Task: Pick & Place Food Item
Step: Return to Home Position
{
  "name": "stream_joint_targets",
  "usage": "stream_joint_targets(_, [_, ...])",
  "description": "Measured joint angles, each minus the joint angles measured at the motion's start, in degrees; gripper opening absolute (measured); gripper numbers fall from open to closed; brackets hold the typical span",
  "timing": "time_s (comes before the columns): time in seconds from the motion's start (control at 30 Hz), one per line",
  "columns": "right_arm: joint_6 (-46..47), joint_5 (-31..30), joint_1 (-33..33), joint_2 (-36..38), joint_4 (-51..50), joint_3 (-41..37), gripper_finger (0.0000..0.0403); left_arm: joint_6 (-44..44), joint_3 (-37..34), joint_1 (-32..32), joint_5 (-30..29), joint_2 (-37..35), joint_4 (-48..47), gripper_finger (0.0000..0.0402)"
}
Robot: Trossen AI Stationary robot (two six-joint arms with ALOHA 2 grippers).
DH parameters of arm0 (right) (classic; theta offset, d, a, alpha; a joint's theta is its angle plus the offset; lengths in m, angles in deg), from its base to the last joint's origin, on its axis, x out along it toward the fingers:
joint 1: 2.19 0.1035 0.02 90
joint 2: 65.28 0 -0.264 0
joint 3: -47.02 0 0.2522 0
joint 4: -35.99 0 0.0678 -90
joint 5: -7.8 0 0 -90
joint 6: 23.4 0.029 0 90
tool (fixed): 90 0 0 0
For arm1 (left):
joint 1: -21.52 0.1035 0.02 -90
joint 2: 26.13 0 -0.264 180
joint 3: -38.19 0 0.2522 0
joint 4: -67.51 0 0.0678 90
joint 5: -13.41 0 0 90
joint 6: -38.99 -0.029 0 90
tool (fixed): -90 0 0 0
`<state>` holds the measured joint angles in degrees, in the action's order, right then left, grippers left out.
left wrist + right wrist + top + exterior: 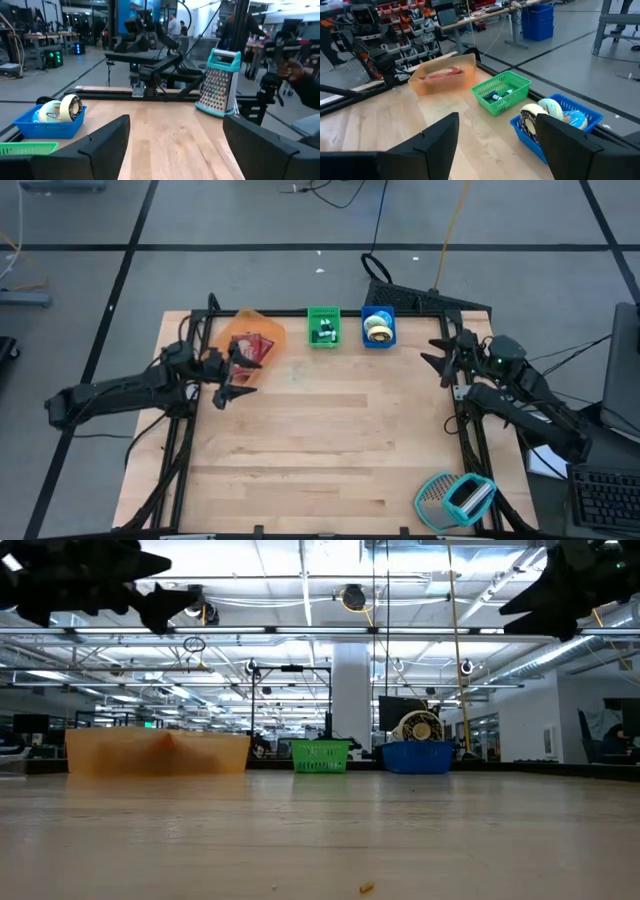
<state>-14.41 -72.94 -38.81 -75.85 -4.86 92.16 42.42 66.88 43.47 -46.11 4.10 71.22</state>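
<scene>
**Both grippers empty, food's in the bins**

Left gripper [233,376] hangs up over the table's left side, right by the see-through orange plastic bin [262,328]. Its fingers are spread wide with nothing in them. Right gripper [440,356] by the right edge, same deal. Red popcorn bag [254,348] lies in the orange bin, and the doughnuts [540,112] sit in the blue plastic basket [378,342].

The left arm [110,392] comes in from the table's [330,450] 9 o'clock side, stretched out nearly flat. The left claw [245,377] sits at about 10 o'clock and points toward 3, its fingers [107,140] wide apart and empty. The right arm [530,405] is folded at the 3 o'clock edge. The right claw [433,358], at about 2 o'clock, points toward 9, fingers [440,137] spread and empty. The low view shows both claws high above the table.
</scene>
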Motion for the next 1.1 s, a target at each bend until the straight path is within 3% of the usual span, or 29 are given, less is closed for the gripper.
stream_joint_targets(0.17, [0.58,0.15,0.00,1.54,2.36,-3.38,0.0254,1.10,-3.09,0.00,-0.02,-4.81,0.00,0.0311])
stream_joint_targets(0.43, [4.00,7.54,1.24,2.09,16.64,-10.96,0.0254,1.00,-5.16,0.00,0.00,-7.98,0.01,0.0319])
stream_joint_targets(0.73, [6.62,7.24,13.79,-0.20,27.76,-19.55,0.0254,0.93,-5.17,-1.30,-0.01,-7.75,-0.12,0.0319])
stream_joint_targets(1.1, [2.50,-10.03,37.49,-0.88,30.57,-19.98,0.0254,0.76,-5.17,-4.25,-0.48,-7.77,-0.09,0.0320])
